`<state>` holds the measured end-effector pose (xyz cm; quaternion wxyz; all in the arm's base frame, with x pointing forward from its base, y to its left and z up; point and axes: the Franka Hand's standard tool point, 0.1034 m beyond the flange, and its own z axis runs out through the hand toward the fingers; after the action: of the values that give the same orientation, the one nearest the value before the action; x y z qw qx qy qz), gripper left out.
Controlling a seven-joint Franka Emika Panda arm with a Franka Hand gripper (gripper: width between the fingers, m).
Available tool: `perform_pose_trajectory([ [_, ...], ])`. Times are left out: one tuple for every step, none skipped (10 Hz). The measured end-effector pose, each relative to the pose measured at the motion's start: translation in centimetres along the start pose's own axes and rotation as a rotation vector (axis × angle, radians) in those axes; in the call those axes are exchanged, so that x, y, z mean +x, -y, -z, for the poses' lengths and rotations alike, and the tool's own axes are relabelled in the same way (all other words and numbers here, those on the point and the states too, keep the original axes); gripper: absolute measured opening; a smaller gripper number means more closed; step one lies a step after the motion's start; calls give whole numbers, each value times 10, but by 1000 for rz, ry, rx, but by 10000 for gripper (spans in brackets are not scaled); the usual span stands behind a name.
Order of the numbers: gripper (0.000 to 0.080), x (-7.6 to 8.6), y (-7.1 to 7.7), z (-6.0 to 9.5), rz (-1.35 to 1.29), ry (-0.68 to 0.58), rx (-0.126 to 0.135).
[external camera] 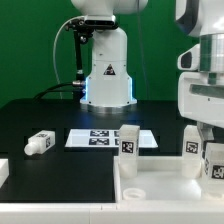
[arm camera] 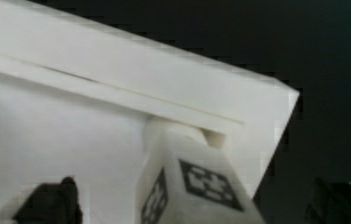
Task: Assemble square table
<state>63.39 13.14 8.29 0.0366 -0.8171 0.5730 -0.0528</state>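
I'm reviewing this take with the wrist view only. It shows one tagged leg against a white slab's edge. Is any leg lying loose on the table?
Observer: Yes. A loose leg lies on its side on the black table, toward the exterior view's left.
Operator: Is anything standing near the slab?
Observer: An upright leg stands at the far edge of the slab. I cannot tell whether it is on the slab or just behind it.
Operator: Where is the marker board?
Observer: The marker board lies flat on the table, partly hidden by that upright leg.
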Motion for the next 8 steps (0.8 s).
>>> perform_pose_trajectory([
  [645, 1, 0, -1, 102, -1, 0],
  [648, 2, 0, -1, 163, -1, 0],
  [648, 3, -1, -1, 226, -1, 0],
  [648, 6, 0, -1, 345, -5, 5],
  [648, 6, 0, -1, 345, -5, 5],
  [648, 6, 0, -1, 345, -5, 5],
  [648, 6, 0, -1, 345, -5, 5],
  [648, 6, 0, -1, 345, -5, 5],
])
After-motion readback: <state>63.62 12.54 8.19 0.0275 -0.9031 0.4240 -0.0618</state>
